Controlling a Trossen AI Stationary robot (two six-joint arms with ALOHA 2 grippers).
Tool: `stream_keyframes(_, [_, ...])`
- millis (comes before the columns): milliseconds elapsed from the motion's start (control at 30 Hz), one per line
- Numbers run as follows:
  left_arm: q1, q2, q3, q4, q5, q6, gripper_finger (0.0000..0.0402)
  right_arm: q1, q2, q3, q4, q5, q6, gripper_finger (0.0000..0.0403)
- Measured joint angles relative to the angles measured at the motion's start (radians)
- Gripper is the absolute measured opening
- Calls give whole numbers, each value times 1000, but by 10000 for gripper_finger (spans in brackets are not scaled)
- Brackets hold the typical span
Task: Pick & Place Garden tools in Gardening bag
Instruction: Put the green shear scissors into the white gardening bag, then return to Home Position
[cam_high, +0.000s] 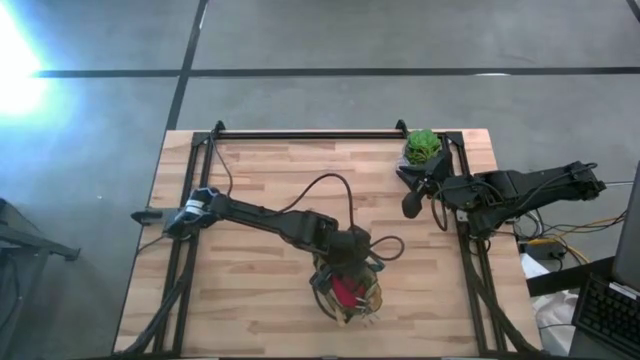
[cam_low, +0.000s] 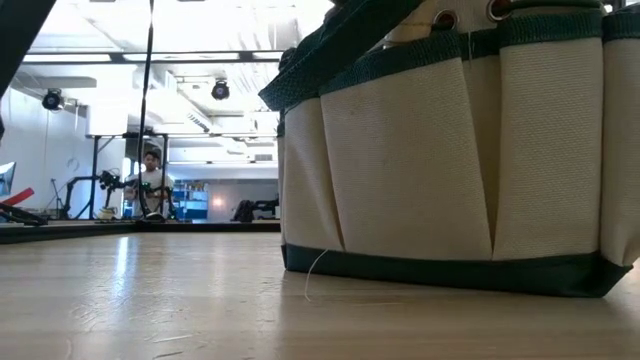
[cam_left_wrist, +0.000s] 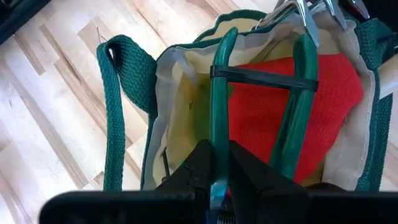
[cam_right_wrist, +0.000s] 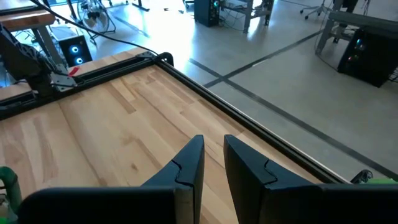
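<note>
The gardening bag (cam_high: 345, 290), khaki with dark green trim, stands near the table's front edge and fills about the right half of the low view (cam_low: 450, 180). Its mouth (cam_left_wrist: 165, 93) is open, with a red glove (cam_left_wrist: 267, 112) lying inside. Green-handled pruners (cam_left_wrist: 298, 93), their two handles joined by a black band, lie over the glove. My left gripper (cam_left_wrist: 217, 171) reaches into the mouth from above, shut on the pruners. At the table's right edge my right gripper (cam_right_wrist: 213, 162) hangs above the wood, its fingers a little apart with nothing between them. My left gripper pinches one green handle of the pruners (cam_left_wrist: 217, 134) between its two fingers. The fingers slant down into the bag's mouth and lie roughly along the handle. The pruners sit inside the bag above the red glove; whether they rest on it I cannot tell.
A green plant in a whitish pot (cam_high: 422, 148) stands at the far right corner beside my right arm. Metal tool ends (cam_left_wrist: 305, 9) stick up at the bag's near rim. A green strap (cam_left_wrist: 115, 106) hangs outside the bag. A person (cam_low: 152, 180) sits far off in the room.
</note>
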Motion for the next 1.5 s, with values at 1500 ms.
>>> stream_keyframes(1500, [-3,36,2,-10,20,-82,101,0,0,0,0,0,0,56])
